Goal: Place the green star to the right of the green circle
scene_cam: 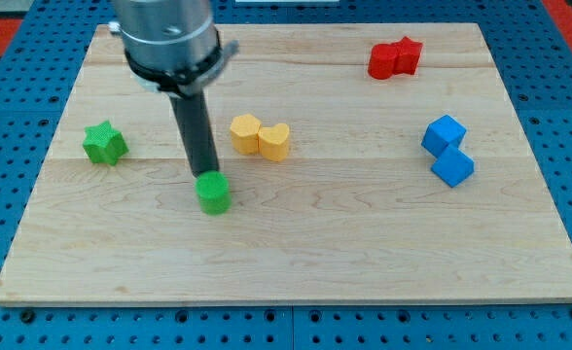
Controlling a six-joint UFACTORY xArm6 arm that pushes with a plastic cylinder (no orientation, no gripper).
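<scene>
The green star lies near the view's left side of the wooden board. The green circle lies to its right and lower, left of the board's middle. My tip stands right at the top edge of the green circle, touching or almost touching it. The tip is well to the right of the green star.
Two yellow blocks, a hexagon and a heart, touch each other just up and right of the tip. Two red blocks sit at the top right. Two blue blocks sit at the right.
</scene>
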